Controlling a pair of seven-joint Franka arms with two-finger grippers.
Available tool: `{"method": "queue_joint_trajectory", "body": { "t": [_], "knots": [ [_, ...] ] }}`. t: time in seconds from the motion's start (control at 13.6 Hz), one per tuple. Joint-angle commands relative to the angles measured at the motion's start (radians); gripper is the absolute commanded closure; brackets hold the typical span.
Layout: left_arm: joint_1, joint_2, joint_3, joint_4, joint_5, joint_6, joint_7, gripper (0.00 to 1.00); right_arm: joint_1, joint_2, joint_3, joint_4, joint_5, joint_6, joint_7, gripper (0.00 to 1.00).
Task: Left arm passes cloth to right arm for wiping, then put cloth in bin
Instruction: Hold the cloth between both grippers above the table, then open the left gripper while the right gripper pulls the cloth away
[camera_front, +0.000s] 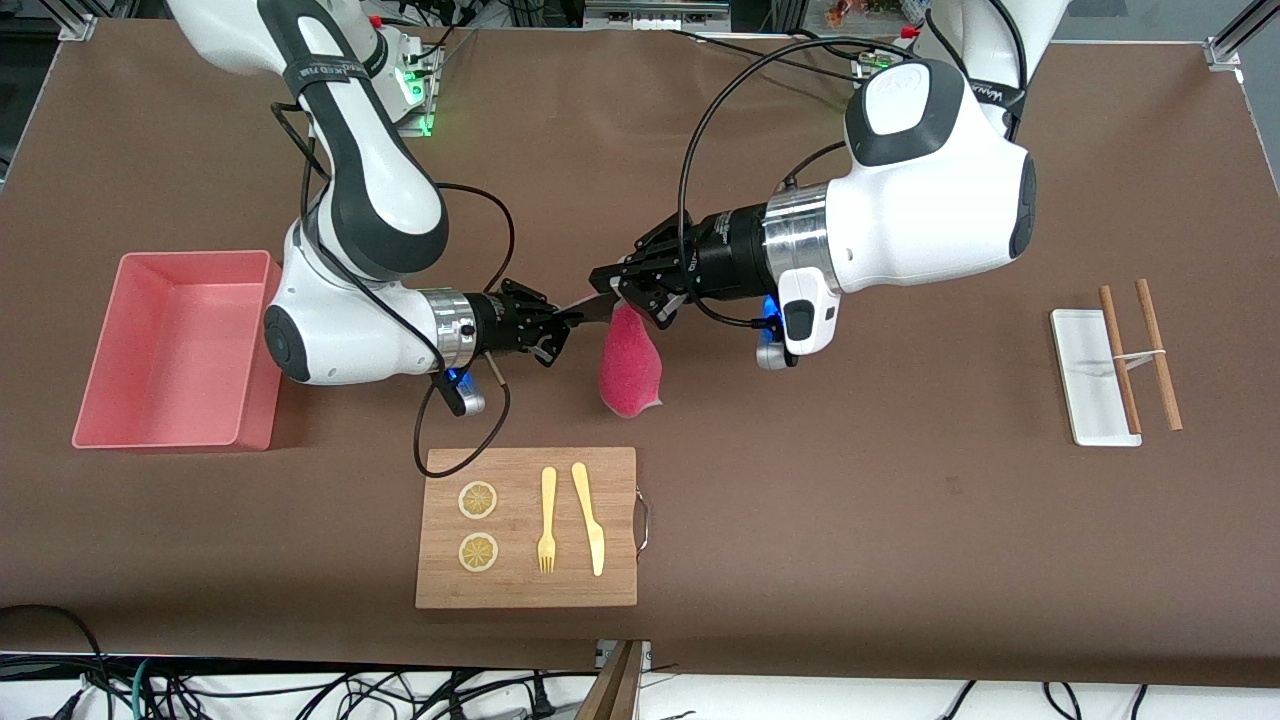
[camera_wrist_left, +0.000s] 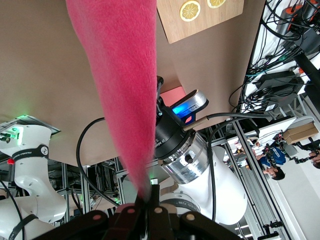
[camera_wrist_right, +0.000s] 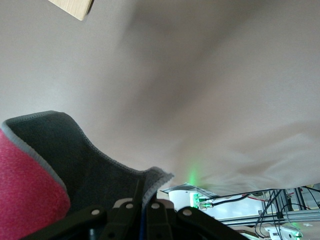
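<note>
The cloth (camera_front: 630, 365) hangs in the air over the middle of the table, magenta face toward the front camera. My left gripper (camera_front: 615, 295) is shut on its top edge; in the left wrist view the pink cloth (camera_wrist_left: 120, 75) runs out from that gripper (camera_wrist_left: 150, 192). My right gripper (camera_front: 575, 315) is shut on a corner next to it; in the right wrist view the cloth's dark grey face (camera_wrist_right: 65, 155) enters this gripper (camera_wrist_right: 145, 192). The salmon-pink bin (camera_front: 170, 440) stands at the right arm's end of the table, with nothing in it.
A wooden cutting board (camera_front: 520, 580) with two lemon slices, a fork (camera_front: 547, 520) and a knife (camera_front: 590, 520) lies nearer the front camera than the cloth. A white tray (camera_front: 1085, 390) and chopsticks (camera_front: 1158, 355) lie at the left arm's end.
</note>
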Motion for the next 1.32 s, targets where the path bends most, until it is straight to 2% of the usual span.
{"method": "queue_joint_trajectory", "body": {
  "t": [0.0, 0.44, 0.74, 0.88, 1.1, 1.25],
  "knots": [
    [-0.002, -0.006, 0.009, 0.005, 0.020, 0.008, -0.003, 0.00, -0.011, -0.004, 0.006, 0.000, -0.013, -0.010, -0.015, 1.00],
    [0.024, -0.023, 0.016, 0.004, 0.038, -0.015, -0.003, 0.00, -0.012, -0.002, 0.006, -0.003, -0.028, -0.012, -0.016, 1.00],
    [0.060, -0.071, 0.016, 0.015, 0.326, -0.182, 0.001, 0.00, -0.009, -0.002, 0.016, -0.058, -0.159, -0.013, -0.073, 1.00],
    [0.076, -0.092, 0.015, 0.011, 0.470, -0.257, 0.018, 0.00, -0.011, -0.002, 0.039, -0.087, -0.253, -0.012, -0.101, 1.00],
    [0.103, -0.114, 0.018, 0.001, 0.645, -0.422, 0.218, 0.00, -0.008, 0.000, 0.046, -0.151, -0.396, -0.012, -0.136, 1.00],
    [0.122, -0.126, 0.015, -0.002, 0.811, -0.521, 0.378, 0.00, -0.012, 0.000, 0.044, -0.199, -0.478, -0.012, -0.188, 1.00]
  ]
}}
